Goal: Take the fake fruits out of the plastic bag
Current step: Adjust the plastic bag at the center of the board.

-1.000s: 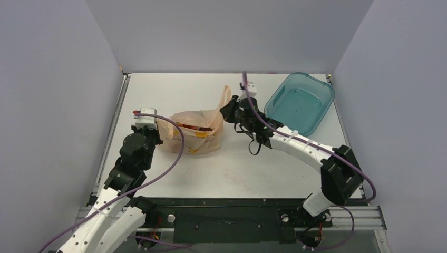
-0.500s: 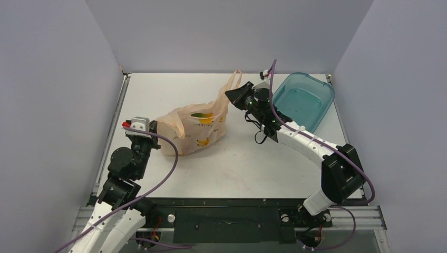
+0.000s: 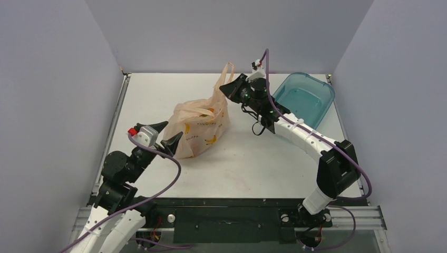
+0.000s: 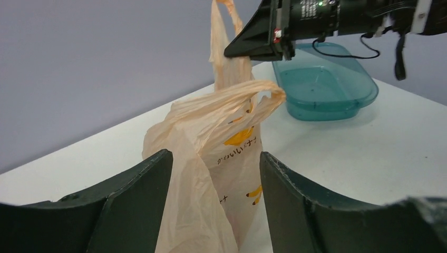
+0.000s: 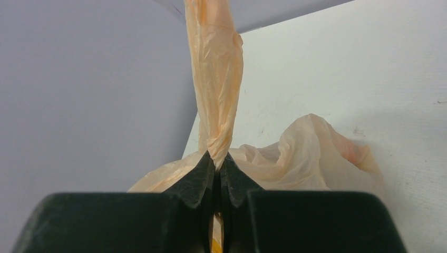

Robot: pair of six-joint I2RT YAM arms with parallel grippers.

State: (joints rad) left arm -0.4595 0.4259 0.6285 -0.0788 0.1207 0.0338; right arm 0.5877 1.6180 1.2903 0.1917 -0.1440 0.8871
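The plastic bag (image 3: 197, 129) is stood on the surface (image 3: 253, 168) and drawn up tall toward the right hand (image 3: 227, 88), whose fingers are pressed together on one loop handle (image 5: 213, 79). Its long axis runs from that pinch down toward the left. The left hand (image 3: 163, 137) is held high with its fingers about half open. The bag's lower body is seen directly ahead of and between them, though contact cannot be told. The left hand is judged about level with the bag's top. The free handle (image 4: 232, 97) is draped across the mouth. The fake fruits are hidden inside.
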